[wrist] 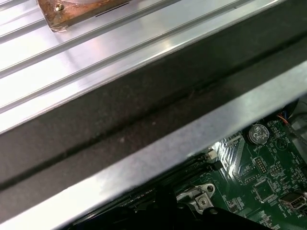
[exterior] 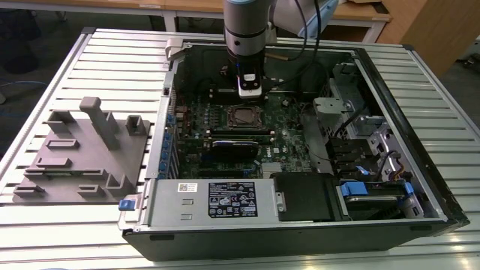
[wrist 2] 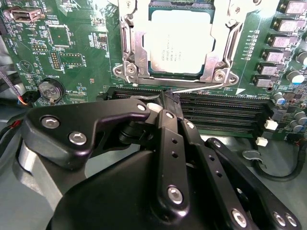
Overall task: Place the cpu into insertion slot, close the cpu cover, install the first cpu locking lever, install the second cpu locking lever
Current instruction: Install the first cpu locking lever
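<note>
The cpu (wrist 2: 178, 42) lies in the insertion slot (exterior: 244, 116) on the green motherboard, its silvery top facing up. The cpu cover (wrist 2: 135, 52) lies flat over it, framing the chip. A thin wire locking lever (wrist 2: 201, 88) runs along the socket edge nearest my gripper. My gripper (wrist 2: 171, 97) is shut, its black fingertips together at that lever's end, over the memory slots (wrist 2: 216, 108). I cannot tell whether they touch it. In the exterior view the gripper (exterior: 250, 97) hangs just behind the socket inside the open case.
The open computer case (exterior: 420, 169) sits on a slatted metal table (exterior: 112, 50). A black card (exterior: 234, 147) and a power supply (exterior: 217, 199) lie in front of the socket. A grey fixture (exterior: 82, 157) stands at the exterior view's left. A coin battery (wrist 2: 50, 88) sits beside the gripper.
</note>
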Robot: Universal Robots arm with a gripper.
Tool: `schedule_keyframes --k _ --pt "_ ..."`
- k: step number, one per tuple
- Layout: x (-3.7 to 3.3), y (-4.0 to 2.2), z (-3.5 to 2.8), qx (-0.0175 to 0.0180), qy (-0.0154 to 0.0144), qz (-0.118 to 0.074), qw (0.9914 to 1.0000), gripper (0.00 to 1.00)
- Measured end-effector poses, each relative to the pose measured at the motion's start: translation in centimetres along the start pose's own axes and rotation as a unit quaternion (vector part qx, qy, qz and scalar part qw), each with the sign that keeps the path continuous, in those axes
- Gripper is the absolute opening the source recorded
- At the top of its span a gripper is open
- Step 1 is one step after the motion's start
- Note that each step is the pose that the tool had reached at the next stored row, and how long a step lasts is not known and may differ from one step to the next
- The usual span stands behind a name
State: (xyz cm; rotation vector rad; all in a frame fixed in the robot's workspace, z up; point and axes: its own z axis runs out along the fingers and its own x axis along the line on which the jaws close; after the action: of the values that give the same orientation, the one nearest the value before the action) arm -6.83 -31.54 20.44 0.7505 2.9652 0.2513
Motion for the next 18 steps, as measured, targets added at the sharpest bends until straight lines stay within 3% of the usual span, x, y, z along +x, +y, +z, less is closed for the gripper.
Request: schedule_keyframes --k 7,11,18 --pt "-0.02 0.0 0.08 0.0004 -0.0016 0.009 0.99996 0.1" --pt "-0.02 0.0 0.13 -0.0017 -0.0043 0.008 0.99995 0.1" --pt "-0.01 -0.02 0.14 -0.0025 -0.0045 0.008 0.99995 0.1"
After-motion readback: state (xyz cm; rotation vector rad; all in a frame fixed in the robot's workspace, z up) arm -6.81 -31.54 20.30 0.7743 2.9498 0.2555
